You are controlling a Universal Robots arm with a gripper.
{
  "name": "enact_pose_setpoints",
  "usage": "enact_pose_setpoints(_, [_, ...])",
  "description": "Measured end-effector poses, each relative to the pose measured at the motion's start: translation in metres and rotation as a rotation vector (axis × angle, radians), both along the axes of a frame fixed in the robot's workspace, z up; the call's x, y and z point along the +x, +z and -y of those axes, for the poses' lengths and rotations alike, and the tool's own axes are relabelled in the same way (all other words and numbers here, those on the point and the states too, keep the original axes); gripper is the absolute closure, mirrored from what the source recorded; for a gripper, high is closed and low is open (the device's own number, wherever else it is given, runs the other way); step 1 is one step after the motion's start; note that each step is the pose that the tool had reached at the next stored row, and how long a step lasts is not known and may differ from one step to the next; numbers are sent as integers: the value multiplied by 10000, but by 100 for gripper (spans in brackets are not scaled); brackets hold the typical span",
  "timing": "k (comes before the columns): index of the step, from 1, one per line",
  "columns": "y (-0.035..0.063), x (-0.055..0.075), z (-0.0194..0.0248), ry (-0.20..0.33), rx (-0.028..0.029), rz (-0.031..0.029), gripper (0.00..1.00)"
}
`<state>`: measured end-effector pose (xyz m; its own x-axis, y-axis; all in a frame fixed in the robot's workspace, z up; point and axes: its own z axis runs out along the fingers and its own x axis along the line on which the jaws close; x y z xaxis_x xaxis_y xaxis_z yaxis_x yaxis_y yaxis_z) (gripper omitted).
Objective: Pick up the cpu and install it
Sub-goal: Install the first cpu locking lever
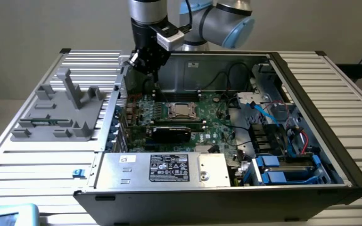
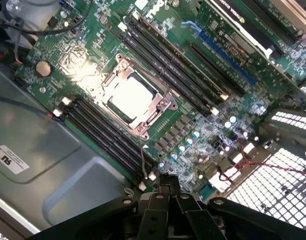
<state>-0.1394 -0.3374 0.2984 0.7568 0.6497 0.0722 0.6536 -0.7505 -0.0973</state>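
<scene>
Arm [image 1: 148, 16] vertical, closed jaws high beside cpu [image 2: 131, 96]

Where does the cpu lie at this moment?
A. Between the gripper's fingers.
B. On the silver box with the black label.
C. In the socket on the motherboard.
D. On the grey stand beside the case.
C: the cpu sits flat in the metal socket frame on the motherboard, apart from the shut gripper.

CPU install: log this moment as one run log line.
hand: shut, holding nothing, above motherboard | cpu: lying in socket, apart from hand
</scene>
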Motion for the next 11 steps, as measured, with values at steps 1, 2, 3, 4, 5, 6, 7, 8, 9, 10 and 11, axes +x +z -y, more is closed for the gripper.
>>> enact_pose_setpoints(1, [-7,-2,6,-15,53,0,89])
enact_pose_setpoints(2, [-14,-2,12,-43,109,0,89])
enact_pose_setpoints(3, [-20,-2,17,-81,170,-1,89])
enact_pose_setpoints(4, [-28,-2,22,-120,223,-1,89])
enact_pose_setpoints(5, [-36,-2,27,-161,269,-1,89])
enact_pose_setpoints(6, [-45,-2,33,-210,316,0,89])
enact_pose_setpoints(7, [-54,-2,38,-258,351,-1,89])
enact_pose_setpoints(8, [-64,-2,45,-305,382,-1,89])
enact_pose_setpoints(9, [-76,-2,52,-353,406,1,89])
enact_pose_setpoints(10, [-87,-2,59,-401,427,2,89])
enact_pose_setpoints(11, [-97,-2,67,-450,446,0,89])
